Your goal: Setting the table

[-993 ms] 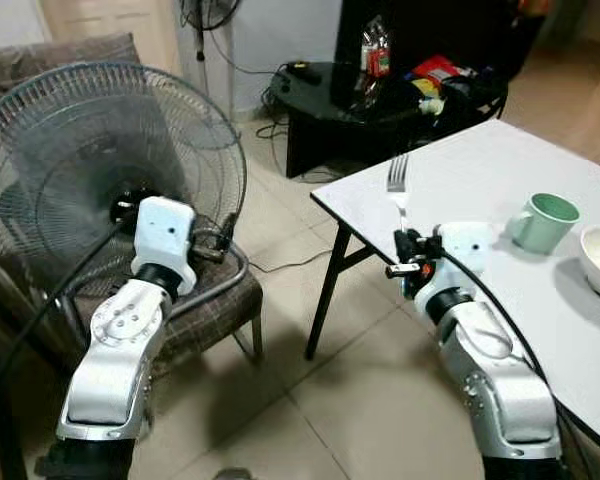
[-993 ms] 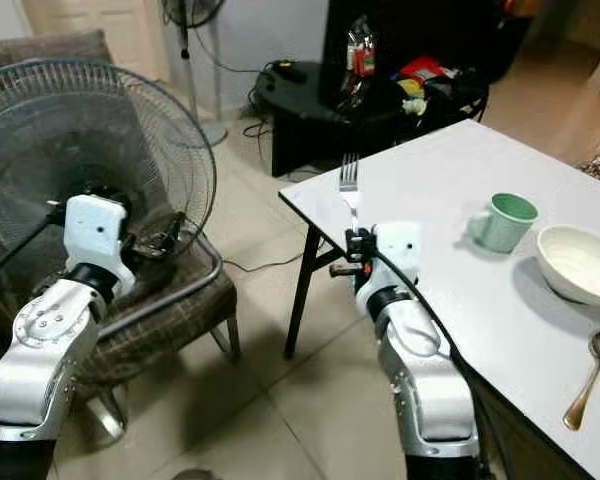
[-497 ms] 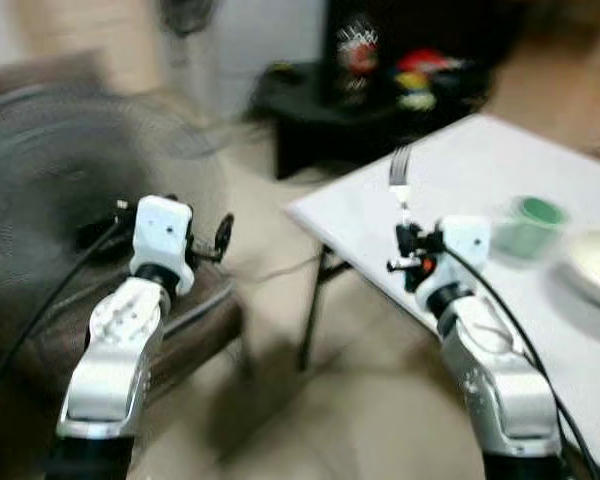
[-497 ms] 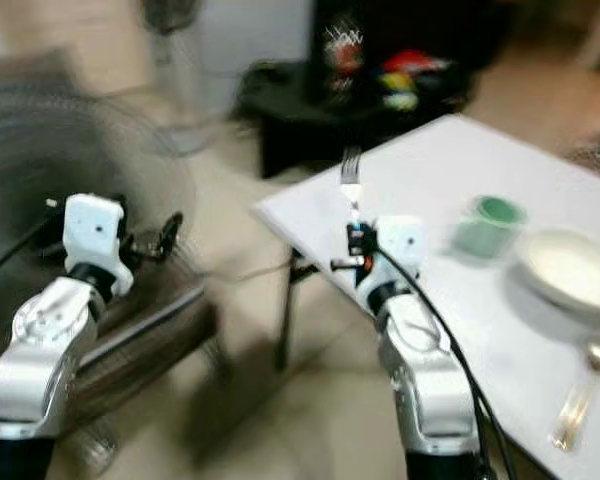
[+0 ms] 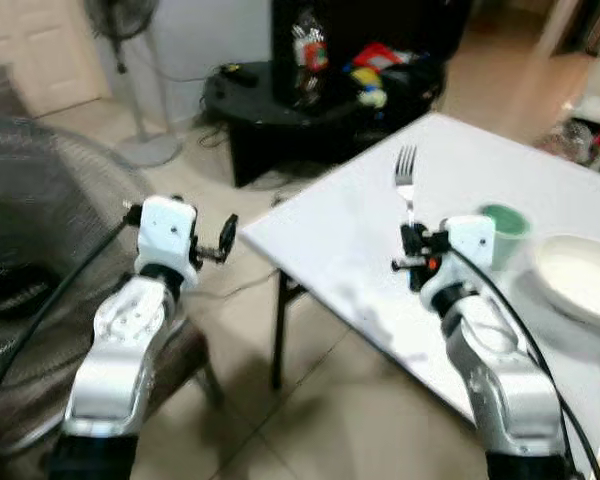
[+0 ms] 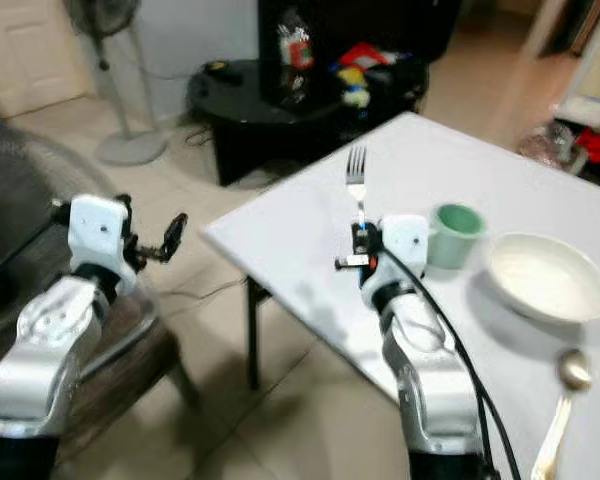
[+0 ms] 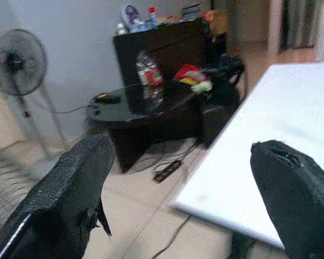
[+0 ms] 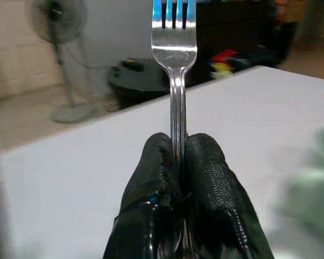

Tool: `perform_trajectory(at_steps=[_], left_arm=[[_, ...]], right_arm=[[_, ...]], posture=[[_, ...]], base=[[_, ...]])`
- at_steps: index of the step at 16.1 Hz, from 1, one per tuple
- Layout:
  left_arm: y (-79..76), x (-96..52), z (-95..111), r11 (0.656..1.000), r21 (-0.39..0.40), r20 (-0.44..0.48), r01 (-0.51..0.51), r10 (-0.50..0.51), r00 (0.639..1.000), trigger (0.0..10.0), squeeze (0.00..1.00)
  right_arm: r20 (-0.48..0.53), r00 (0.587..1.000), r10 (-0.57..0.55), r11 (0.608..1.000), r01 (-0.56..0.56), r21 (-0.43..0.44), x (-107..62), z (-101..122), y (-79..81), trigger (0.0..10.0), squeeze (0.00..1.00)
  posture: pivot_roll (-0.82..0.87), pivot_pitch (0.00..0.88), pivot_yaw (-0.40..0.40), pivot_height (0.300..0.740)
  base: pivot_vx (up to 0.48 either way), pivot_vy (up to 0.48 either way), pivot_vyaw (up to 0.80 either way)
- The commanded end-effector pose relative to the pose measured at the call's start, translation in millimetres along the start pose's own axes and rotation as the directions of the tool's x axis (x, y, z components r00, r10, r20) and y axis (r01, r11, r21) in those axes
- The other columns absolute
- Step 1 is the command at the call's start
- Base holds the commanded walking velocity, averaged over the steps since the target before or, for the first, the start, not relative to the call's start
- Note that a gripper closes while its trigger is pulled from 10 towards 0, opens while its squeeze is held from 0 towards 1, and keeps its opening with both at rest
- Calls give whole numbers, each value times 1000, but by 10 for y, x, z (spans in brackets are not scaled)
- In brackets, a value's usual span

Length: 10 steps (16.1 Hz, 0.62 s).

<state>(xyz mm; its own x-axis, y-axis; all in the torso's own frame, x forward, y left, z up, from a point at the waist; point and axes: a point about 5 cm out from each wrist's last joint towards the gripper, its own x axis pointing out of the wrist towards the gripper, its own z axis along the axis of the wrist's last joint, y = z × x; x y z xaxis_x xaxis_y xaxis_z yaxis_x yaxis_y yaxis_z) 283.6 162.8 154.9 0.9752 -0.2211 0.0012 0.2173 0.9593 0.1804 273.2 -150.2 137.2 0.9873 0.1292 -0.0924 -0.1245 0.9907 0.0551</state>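
Right tool (image 8: 175, 162) clamped on a shiny silver fork (image 5: 406, 178), tines up, above the white worktop (image 5: 350, 240), green mug (image 5: 504, 228) at its 3 o'clock, left tool (image 7: 183, 189) spread wide over the floor

Fork (image 8: 174, 65): tine tips cut off at frame top, handle end hidden between my right gripper (image 8: 175, 162) fingers. Spoon (image 6: 560, 415): handle cropped at bottom edge. Green cup (image 8: 313, 194): blurred smear.
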Motion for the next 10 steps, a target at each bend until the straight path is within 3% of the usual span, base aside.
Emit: perform_trajectory(at_steps=[1, 10], left_arm=[[-26, 17, 39, 1000, 10, 14, 17, -17, 1000, 10000, 0], [-38, 58, 62, 1000, 6, 25, 29, -29, 999, 10000, 0]], right_arm=[[22, 1000, -16, 1000, 16, 2, 5, 61, -26, 10000, 0], [73, 997, -25, 999, 28, -37, -10, 140, -24, 10000, 0]], posture=[[72, 0, 1, 740], [62, 0, 15, 740]], base=[[326, 0, 0], [327, 0, 0]])
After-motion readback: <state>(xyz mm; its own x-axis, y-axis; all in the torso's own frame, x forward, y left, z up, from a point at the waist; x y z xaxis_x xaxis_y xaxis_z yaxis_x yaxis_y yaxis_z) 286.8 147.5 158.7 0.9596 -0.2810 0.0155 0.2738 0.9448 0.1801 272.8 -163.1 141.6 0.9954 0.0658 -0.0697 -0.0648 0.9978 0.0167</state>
